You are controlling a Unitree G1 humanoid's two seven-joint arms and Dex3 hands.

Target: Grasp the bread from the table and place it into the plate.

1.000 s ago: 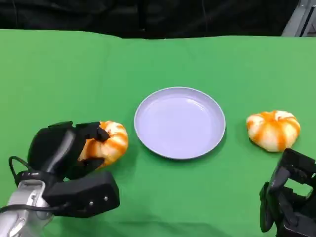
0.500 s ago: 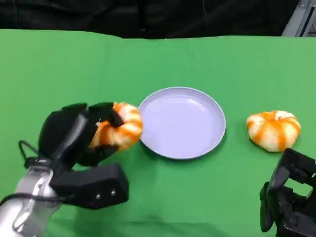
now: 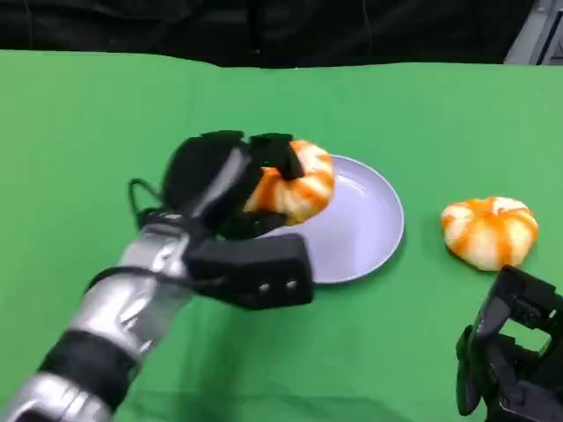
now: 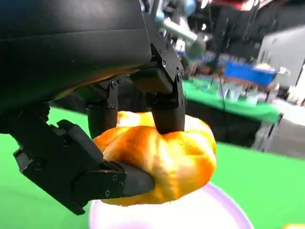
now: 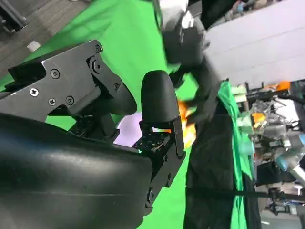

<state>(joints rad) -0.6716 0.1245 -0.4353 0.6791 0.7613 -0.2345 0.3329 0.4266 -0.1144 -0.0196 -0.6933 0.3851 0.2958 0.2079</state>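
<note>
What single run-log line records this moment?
left robot hand: holds bread over plate | right robot hand: idle | second bread: on table

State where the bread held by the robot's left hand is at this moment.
In the head view, the held bread sits in the left hand, over the left rim of the lavender plate. A second bread lies on the green table right of the plate.

Hidden, cropped and blurred parts

In the head view, the left part of the plate [image 3: 369, 230] was covered by the left hand [image 3: 230, 189] and the bread [image 3: 295, 186] held in it; the right hand [image 3: 508, 365] was cut off at the lower right corner. In the right wrist view, the left hand at upper centre was blurred.
</note>
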